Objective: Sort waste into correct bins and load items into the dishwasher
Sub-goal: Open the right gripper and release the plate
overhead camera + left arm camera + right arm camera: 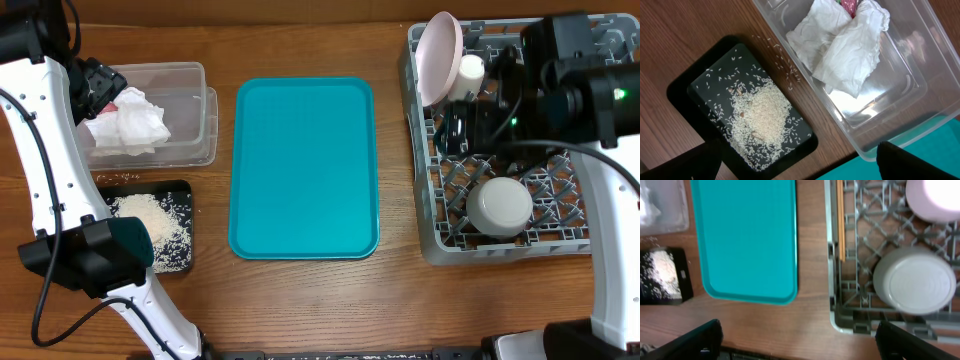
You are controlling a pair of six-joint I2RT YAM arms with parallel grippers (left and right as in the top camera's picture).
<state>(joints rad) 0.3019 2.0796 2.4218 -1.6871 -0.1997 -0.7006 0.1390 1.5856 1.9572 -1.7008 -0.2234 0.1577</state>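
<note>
Napkins: crumpled white napkins (pixel 840 50) lie in the clear tub (pixel 920 100), under the left fingers (pixel 912 162) and not touching them.
Red scrap: a small red scrap (pixel 850 5) peeks out between the napkins, at the far end from the left fingers.
Rice: a heap of rice (pixel 762 120) sits in the black tray (pixel 700 100), beside the clear tub. Some grains lie on the bench (pixel 670 30) between tray and tub.
Left fingers: wide apart, holding nothing.
Dish rack: the grey dish rack (pixel 836 311) sits under the right fingers (pixel 687 342).
Grey bowl: the grey bowl (pixel 915 282) is upside down in the rack, near one right finger.
Pink bowl: the pink bowl (pixel 440 55) stands on its edge, farther from the right fingers.
White cup: the white cup (pixel 470 72) is just beside the pink bowl.
Right fingers: wide apart, holding nothing.
Brown sticks: thin brown sticks (pixel 840 220) lie along the rack's edge.
Teal tray: the teal tray (pixel 745 235) lies flat on the bench between tub and rack.
</note>
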